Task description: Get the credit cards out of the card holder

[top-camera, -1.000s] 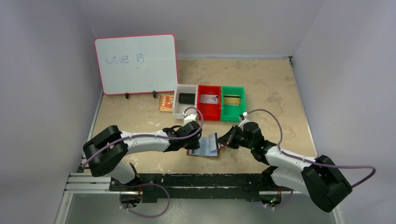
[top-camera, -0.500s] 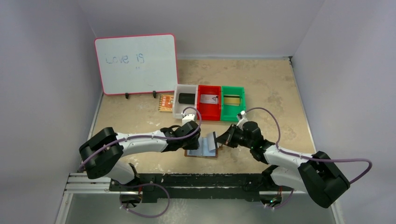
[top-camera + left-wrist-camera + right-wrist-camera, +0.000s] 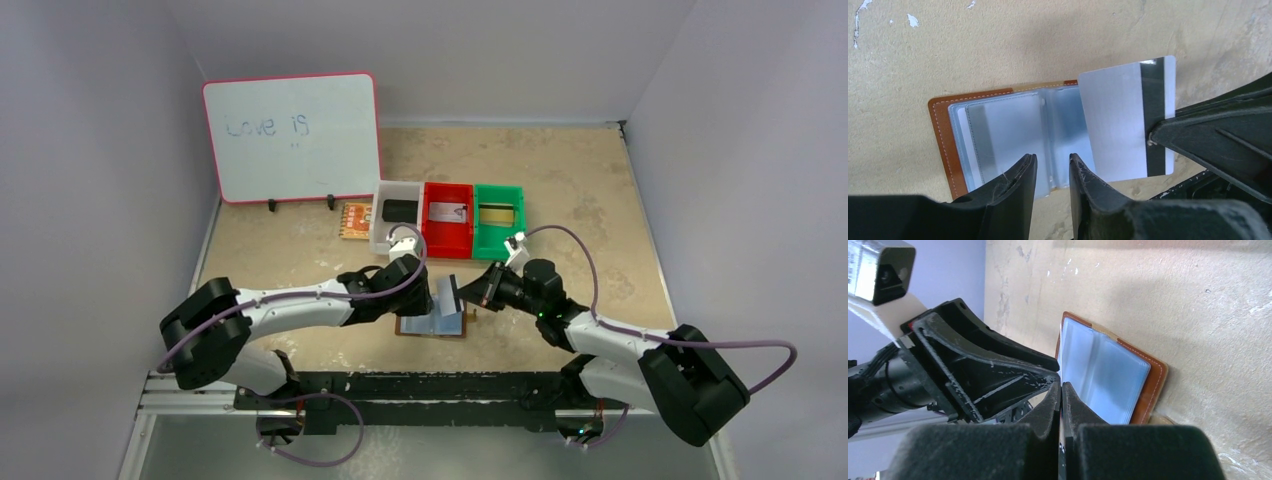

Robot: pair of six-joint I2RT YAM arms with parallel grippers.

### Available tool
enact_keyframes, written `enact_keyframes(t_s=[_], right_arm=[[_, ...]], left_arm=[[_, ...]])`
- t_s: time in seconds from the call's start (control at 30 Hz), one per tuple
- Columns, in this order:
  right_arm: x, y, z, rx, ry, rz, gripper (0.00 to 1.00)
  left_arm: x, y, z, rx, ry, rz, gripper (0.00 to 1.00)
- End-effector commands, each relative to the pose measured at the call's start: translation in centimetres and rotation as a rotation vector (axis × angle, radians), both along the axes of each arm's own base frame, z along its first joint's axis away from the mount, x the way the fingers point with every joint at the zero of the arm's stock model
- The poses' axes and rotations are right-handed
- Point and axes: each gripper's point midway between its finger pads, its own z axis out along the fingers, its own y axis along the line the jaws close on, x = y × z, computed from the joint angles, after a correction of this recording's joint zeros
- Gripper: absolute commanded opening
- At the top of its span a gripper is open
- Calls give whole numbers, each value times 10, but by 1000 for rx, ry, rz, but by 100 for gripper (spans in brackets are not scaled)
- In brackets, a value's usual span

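- Left wrist view gives the cleanest look: the card holder (image 3: 943,145) lies open and flat on the bench (image 3: 998,45). The right tool (image 3: 1151,138) is clenched on a silver card (image 3: 1113,120) that hangs clear of the pockets, over the holder's right half.
- And the left tool (image 3: 1052,172)?
- Released, jaws parted with nothing pinched between them, poised right over the holder's fold. It's the nearer arm to the holder.
- So what does the next move hang on?
- My read: the silver card is out. Its long side runs roughly along the fold, from the near edge toward the far edge, tipped upward. The left tool has to close on it next, before the right lets go. A second card (image 3: 993,140) seems to sit behind the clear pocket in the half toward the bench's left edge, just beside the left tool.
- Where's all this on the bench?
- Close to the near edge, about midway along it, between the two arms.
- Anything readable?
- The whiteboard (image 3: 290,135) in the far left corner says "Love is". The silver card shows a black magnetic stripe and no print I can read. No brand shows on the holder. The orange patterned card (image 3: 355,220) beside the white bin (image 3: 382,238) is too small to read, and the red bin (image 3: 448,248) and green bin (image 3: 498,250) carry no labels I can make out.
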Motion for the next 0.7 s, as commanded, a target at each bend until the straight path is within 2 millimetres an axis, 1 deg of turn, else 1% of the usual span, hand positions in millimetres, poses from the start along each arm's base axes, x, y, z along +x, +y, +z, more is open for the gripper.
enact_keyframes(t_s=[0.0,0.13,0.43,0.67], right_arm=[[2,4,18,56,-55,11,0],[2,4,17,54,-54,12,0],[-1,12,19,95,-39,53,0],[-2,15,14,99,-22,72,0]], left_arm=[[8,-10,8,-17,-1,28,28],[7,-13,8,-37,-1,22,28],[7,-34,12,-124,6,-15,27],[10,-38,18,-150,-11,-15,27]])
